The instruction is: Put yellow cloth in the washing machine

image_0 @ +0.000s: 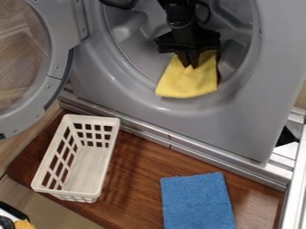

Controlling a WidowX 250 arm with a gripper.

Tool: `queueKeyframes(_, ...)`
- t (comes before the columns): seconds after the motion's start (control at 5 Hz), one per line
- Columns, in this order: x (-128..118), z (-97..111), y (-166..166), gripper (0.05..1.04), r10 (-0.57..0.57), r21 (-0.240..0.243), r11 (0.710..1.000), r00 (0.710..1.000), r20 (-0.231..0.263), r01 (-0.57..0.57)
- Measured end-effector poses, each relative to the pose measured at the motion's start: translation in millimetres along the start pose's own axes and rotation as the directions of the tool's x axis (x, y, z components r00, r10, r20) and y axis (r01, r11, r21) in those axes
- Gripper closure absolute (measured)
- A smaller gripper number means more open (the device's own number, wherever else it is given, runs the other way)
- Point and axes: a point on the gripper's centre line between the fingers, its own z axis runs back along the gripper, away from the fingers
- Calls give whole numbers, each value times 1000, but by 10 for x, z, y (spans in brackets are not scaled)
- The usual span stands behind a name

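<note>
Well, the gripper (190, 67) is at the mouth of the machine (239, 125), its fingers drawn close together, with a pinch of the yellow cloth (185, 85) between their tips. It hangs down from the black arm (179, 15), which comes in from the far side, in front of the drum (140, 51).

The yellow cloth is in the round opening, spread below the gripper and a little to both sides of it. Its near edge lies over the lower part of the opening's rim, and its far right corner reaches up behind the fingers (how much of it lies behind them, I cannot tell).

The door (58, 67) stands open on the left, its round glass at the left edge of the scene. Nearer, in front of the machine, is a brown wooden board (143, 156). On its left part sits a white basket (65, 193) with slotted sides, its long sides running from near to far. To the right of the basket, well apart from it, a blue cloth (197, 201) lies flat on the board. A pale metal frame (299, 170) runs along the right side, and the near left corner has a dark and white thing with a bit of orange, too cut off to name.
</note>
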Motion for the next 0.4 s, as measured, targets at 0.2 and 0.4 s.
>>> queueKeyframes(0.2, 42, -18, -23, 858, 6, 10, 1000, 1000, 3, -6)
queueKeyframes(0.4, 29, -22, -25, 595, 11, 11, 1000, 1000, 0, -11)
